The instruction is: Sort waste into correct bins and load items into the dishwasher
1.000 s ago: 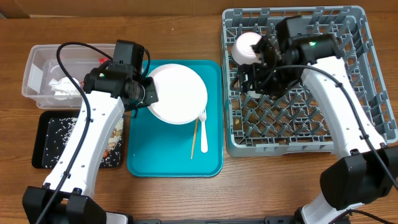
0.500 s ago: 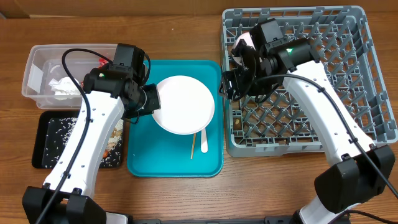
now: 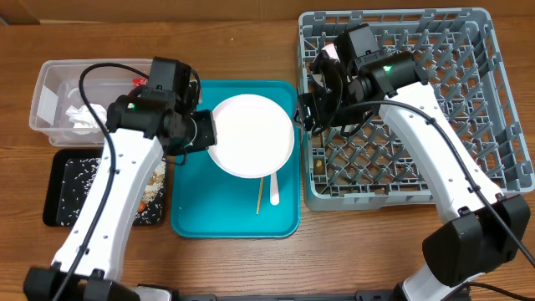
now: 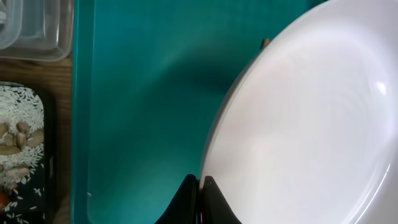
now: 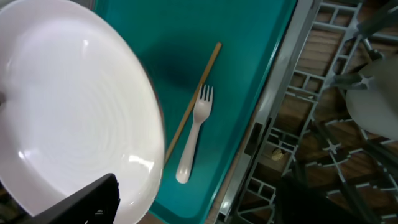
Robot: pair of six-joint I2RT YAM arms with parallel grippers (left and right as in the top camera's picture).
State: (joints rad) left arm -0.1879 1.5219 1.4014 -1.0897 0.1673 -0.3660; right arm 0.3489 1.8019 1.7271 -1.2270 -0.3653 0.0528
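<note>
Jaws of the left gripper [image 3: 203, 132] pinched on the rim of the plate [image 3: 251, 138], seen overhead; plate held over the teal tray [image 3: 191, 209] and stretching from those jaws across to the right gripper [image 3: 305, 113], jaws there spread at the plate's opposite edge. Fork [image 3: 273, 188] and chopstick [image 3: 260, 194] side by side on the teal tray, partly under the plate, between the two pairs of jaws. Behind the left jaws, tub [image 3: 48, 84] holding napkins [image 3: 81, 117], and black tray [image 3: 58, 196] strewn with rice [image 3: 79, 171]. Behind the right jaws, rack [image 3: 468, 125]. Left wrist: fingertips [image 4: 185, 202] pressed onto the plate's rim, plate filling everything right of them, its shadow on the teal tray just ahead; rice and nuts [image 4: 12, 140] on the black tray far to their left. Right wrist: one finger [image 5: 93, 199] low over the plate, the other a dark blur over the rack, wide apart; plate's rim between them, contact unclear; fork and chopstick ahead of these jaws, rack to their right.
</note>
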